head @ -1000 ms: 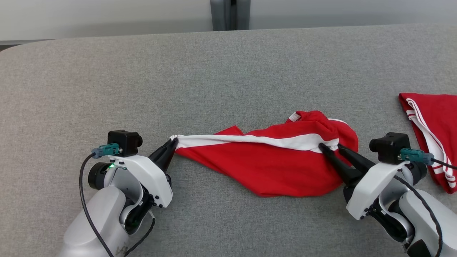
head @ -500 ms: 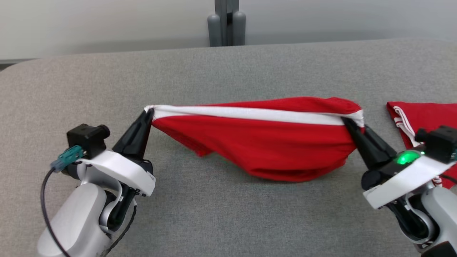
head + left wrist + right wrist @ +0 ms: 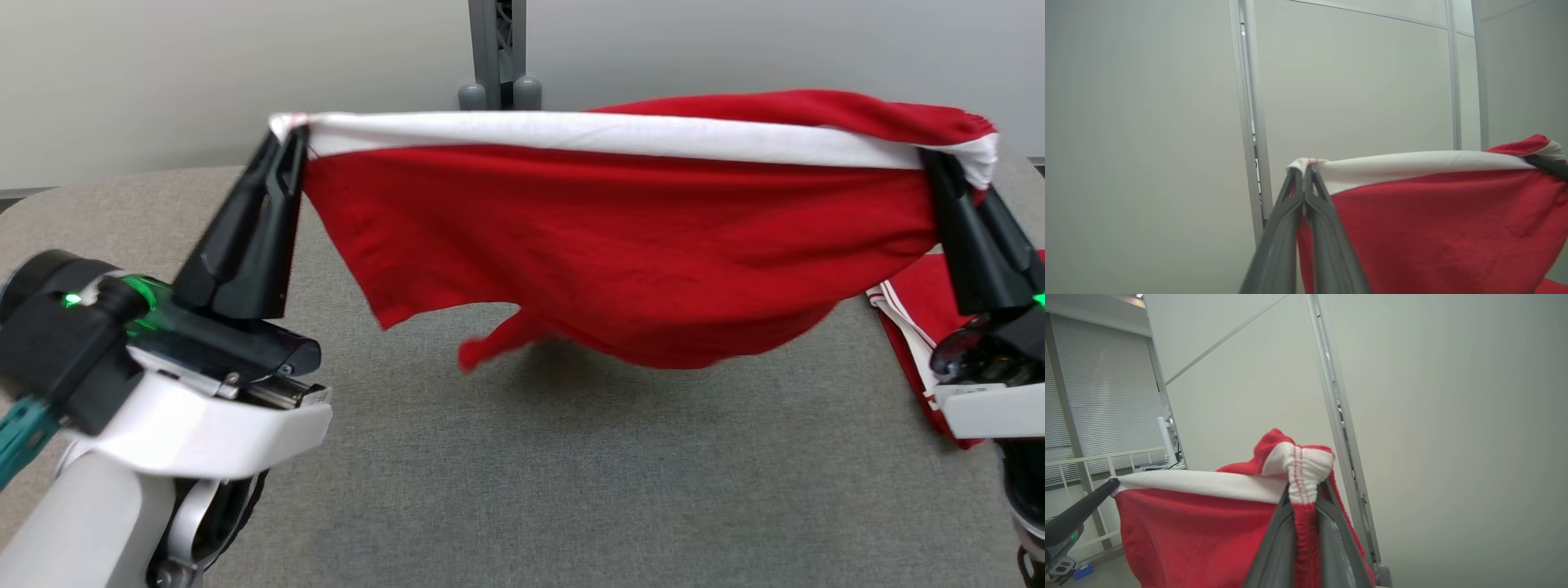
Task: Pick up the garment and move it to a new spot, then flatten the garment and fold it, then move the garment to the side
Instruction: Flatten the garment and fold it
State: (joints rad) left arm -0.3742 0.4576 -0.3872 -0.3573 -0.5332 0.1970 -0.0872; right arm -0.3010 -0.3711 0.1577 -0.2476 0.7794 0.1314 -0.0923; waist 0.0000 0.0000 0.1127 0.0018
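While held high above the table, pinched fully shut at the left gripper, with the left end of the garment's white band caught between the 2 fingertips. Seen the same way from the left wrist: fingers pressed together at their ends, band corner poking out above the tips. Closed likewise at the right gripper, on the bunched, stitched right end of the band; from the right wrist, a narrow gap between the fingers, packed with gathered red cloth. Tilted inward and upward at both sides, dark fingers pointing at the band ends.

Stretched nearly level between the 2 grips, taut along the band, with a red fold riding over it toward the right. Below the band, hanging free in a loose red sheet, deepest around the middle, with a small tail dangling at lower left; clear of the table, a soft shadow underneath.

On the table at far right, partly behind the right gripper, lying flat: a 2nd red piece with white stripes. Beyond the far table edge, a grey post against a pale wall.
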